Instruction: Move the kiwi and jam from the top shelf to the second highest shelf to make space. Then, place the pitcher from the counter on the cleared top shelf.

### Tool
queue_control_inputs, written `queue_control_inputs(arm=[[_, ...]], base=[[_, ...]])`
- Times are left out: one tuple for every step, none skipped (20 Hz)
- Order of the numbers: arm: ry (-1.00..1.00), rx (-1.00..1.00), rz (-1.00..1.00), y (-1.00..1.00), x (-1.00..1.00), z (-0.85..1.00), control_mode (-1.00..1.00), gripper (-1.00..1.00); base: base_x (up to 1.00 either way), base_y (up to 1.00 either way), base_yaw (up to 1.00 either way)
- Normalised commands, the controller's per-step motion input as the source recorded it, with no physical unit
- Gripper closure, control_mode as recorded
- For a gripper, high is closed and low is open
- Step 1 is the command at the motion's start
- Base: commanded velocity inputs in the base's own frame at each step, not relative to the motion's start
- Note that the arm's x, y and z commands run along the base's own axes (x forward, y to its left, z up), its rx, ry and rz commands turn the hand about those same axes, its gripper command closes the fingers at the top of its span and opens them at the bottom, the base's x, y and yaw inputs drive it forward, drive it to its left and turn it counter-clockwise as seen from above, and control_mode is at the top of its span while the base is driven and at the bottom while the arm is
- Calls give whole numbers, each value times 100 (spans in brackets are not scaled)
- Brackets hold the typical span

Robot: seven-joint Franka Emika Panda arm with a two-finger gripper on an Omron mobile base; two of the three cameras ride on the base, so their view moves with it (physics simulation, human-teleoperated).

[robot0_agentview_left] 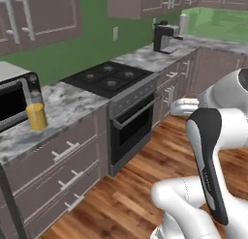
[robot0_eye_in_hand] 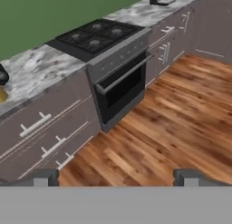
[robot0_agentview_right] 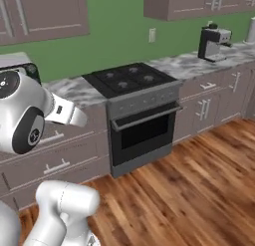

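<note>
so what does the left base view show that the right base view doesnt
Left base view alone: the pitcher standing upright on the counter, just in front of the toaster oven's glass door. Right base view alone: more wood floor to the oven's right. Both share the stove, the coffee machine and the green wall.

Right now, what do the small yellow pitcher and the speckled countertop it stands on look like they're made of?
Small yellow pitcher: probably clear plastic or glass; see-through, with a pale streak of shine. Speckled countertop: looks like polished stone, from its grey-and-white marbling.
</note>
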Motion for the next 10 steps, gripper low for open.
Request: queue_control_inputs(arm=[[0, 0, 0, 0, 0, 0, 100, -100], [0, 0, 0, 0, 0, 0, 100, -100], [0, 0, 0, 0, 0, 0, 100, -100], [0, 0, 0, 0, 0, 0, 100, -100], [0, 0, 0, 0, 0, 0, 100, -100], [0, 0, 0, 0, 0, 0, 100, -100], [0, 0, 0, 0, 0, 0, 100, -100], [0, 0, 0, 0, 0, 0, 100, -100], [0, 0, 0, 0, 0, 0, 100, -100], [0, 0, 0, 0, 0, 0, 100, -100]], base=[[89, 16, 42], [89, 20, 42], [88, 28, 41], [84, 34, 40], [81, 39, 41], [81, 40, 41], [82, 42, 41], [82, 40, 41], [81, 40, 41], [77, 36, 42]])
